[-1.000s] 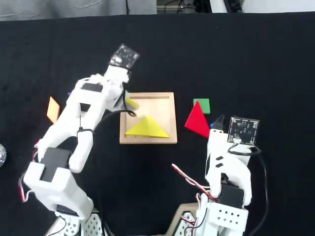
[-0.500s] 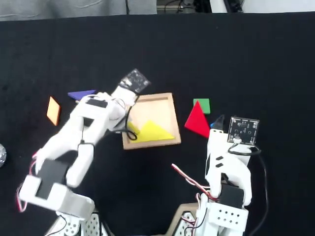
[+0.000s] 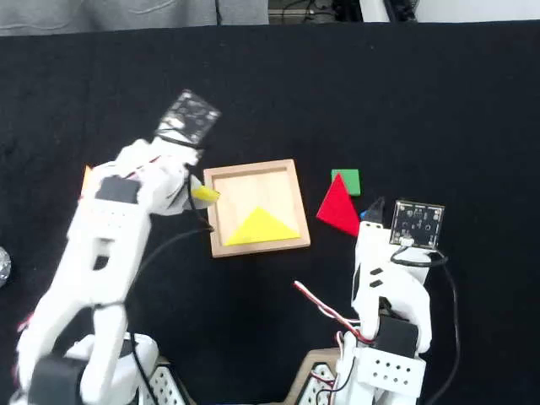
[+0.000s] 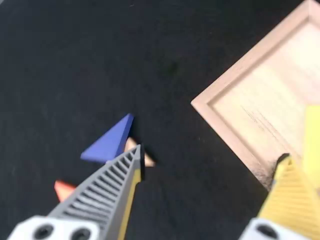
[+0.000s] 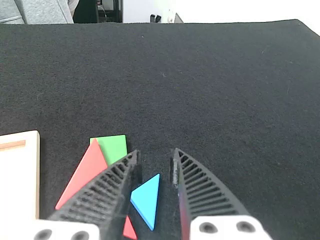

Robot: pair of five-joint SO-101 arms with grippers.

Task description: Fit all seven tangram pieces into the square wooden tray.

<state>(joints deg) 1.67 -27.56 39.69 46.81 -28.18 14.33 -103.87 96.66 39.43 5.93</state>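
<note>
The square wooden tray (image 3: pixel 253 173) lies mid-table with a large yellow triangle (image 3: pixel 260 227) inside; its corner (image 4: pixel 235 95) also shows in the left wrist view. My left gripper (image 3: pixel 199 191) hovers at the tray's left edge, open (image 4: pixel 210 154) and holding nothing. Beyond it lie a dark blue triangle (image 4: pixel 110 141) and an orange piece (image 4: pixel 64 189). Right of the tray are a red triangle (image 3: pixel 337 205) and a green square (image 3: pixel 346 180). My right gripper (image 5: pixel 155 156) hangs slightly open above a light blue triangle (image 5: pixel 146 200), beside the red triangle (image 5: pixel 85 175) and green square (image 5: pixel 112 147).
The table is covered in black cloth. The left arm's body (image 3: pixel 101 245) stretches over the table's left side and the right arm's base (image 3: pixel 392 295) stands at the front right. Bare cloth stretches behind the tray and to the far right.
The left arm swept along the tray's left side, then pulled back left off it. The tray turned slightly and the yellow triangle slid right. The right arm kept still.
</note>
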